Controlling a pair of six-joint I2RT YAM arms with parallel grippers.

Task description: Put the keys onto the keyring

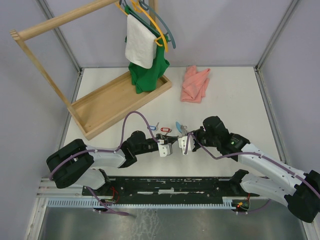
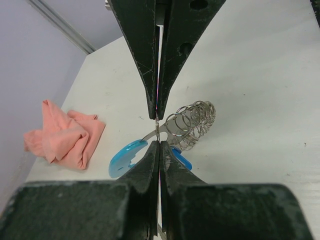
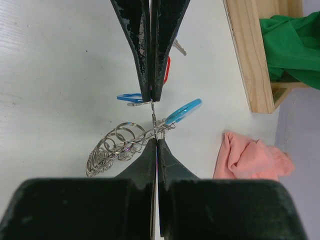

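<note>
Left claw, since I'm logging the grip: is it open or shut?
Shut. The left claw shows no gap between fingers, nipping a thin silver strip beside the keyring; key or not, cannot tell.

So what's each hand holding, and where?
Left hand and right hand each pinch thin silver metal at the coil end of the keyring, likely ring wire, possibly a key blade.
</note>
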